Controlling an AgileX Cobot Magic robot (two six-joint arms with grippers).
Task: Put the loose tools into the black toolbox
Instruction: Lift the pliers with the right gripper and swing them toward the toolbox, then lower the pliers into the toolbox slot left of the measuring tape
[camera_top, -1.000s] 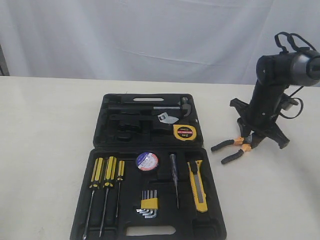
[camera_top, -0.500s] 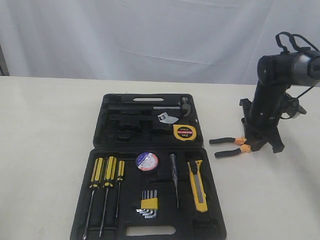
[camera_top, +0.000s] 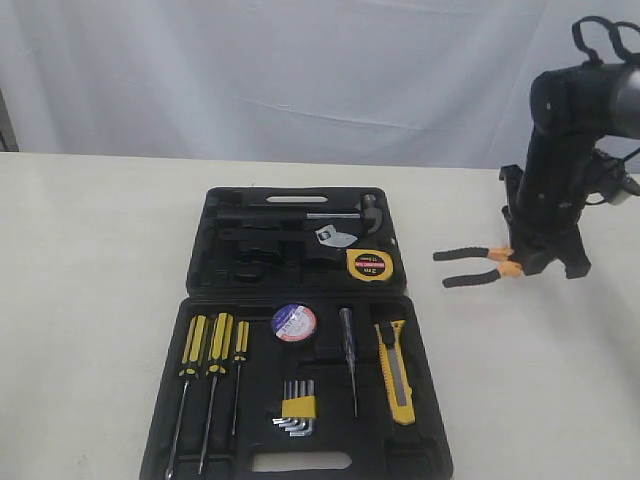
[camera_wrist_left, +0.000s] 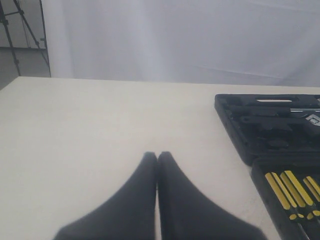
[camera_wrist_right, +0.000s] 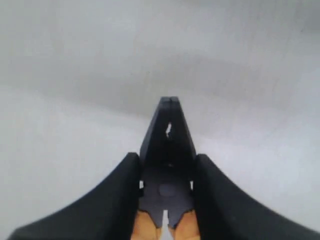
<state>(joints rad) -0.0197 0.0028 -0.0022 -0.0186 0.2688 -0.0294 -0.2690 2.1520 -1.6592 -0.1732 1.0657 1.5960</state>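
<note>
In the exterior view the black toolbox (camera_top: 213, 272) lies open on the table (camera_top: 90, 300), and three of the four loose tools are already in it. The yellow tape measure (camera_top: 369, 264) sits in the far half. The tape roll (camera_top: 294, 322) and the utility knife (camera_top: 396, 371) sit in recesses of the near half, alongside the screwdrivers (camera_top: 212, 345) and the hex key set (camera_top: 297, 408). Only the pliers (camera_top: 476, 267) are outside the case. They are off to its right, clamped at the head by the right gripper (camera_top: 528, 262), with their orange-and-black handles pointing toward the toolbox. They look to be held clear of the table, though that is hard to be sure of from this angle. The left wrist view shows the left gripper (camera_wrist_left: 157, 159) with its two fingers pressed together on nothing. It hangs over bare table with the toolbox off to one side, so this arm looks idle. The right wrist view confirms the grasp: the dark pliers head sits squeezed between the two fingers, the nose sticks out past them, and the orange handle roots show behind. By my reading the task is most of the way done. What is left is to carry the pliers across, set them into a free recess and let go; which recess suits them cannot be made out here.
</note>
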